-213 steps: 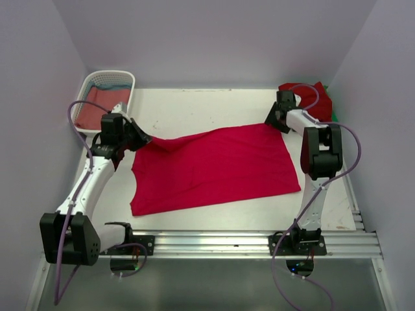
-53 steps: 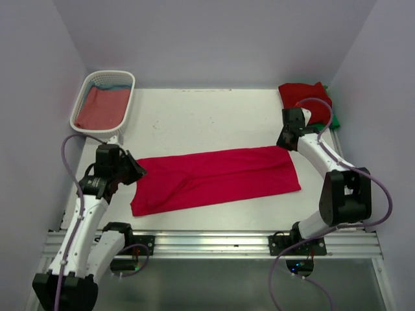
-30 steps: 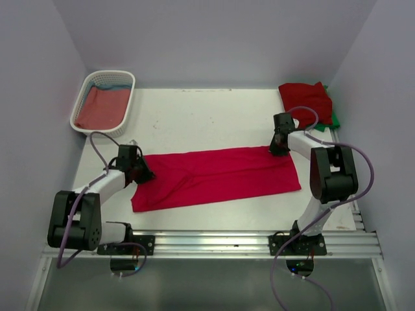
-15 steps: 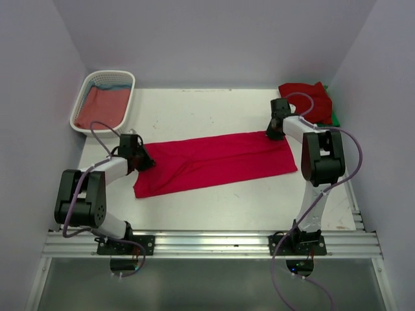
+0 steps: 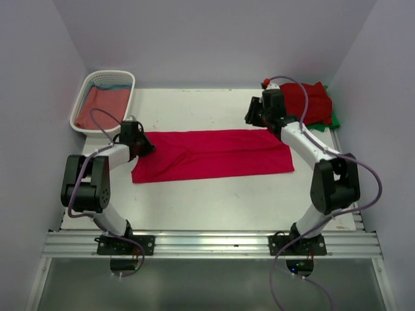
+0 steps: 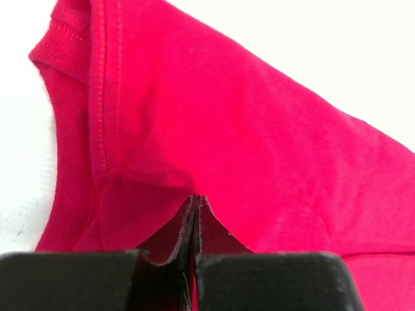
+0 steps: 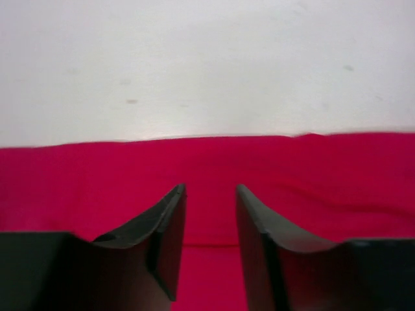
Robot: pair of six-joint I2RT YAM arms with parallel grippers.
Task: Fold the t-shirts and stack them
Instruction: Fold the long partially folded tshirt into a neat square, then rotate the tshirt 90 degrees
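Well, crimson t-shirt (image 5: 214, 152) under shut left jaws, below spread right jaws.

The right gripper (image 7: 210, 188) shows two dark fingers (image 7: 162, 227) rising from the bottom edge, spread apart over a crimson shirt (image 7: 337, 175). The shirt fills the lower half, its edge crossing mid-frame, with the white table (image 7: 207, 65) above.

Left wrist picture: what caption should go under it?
Left gripper shut over the crimson tee lying on the white table.
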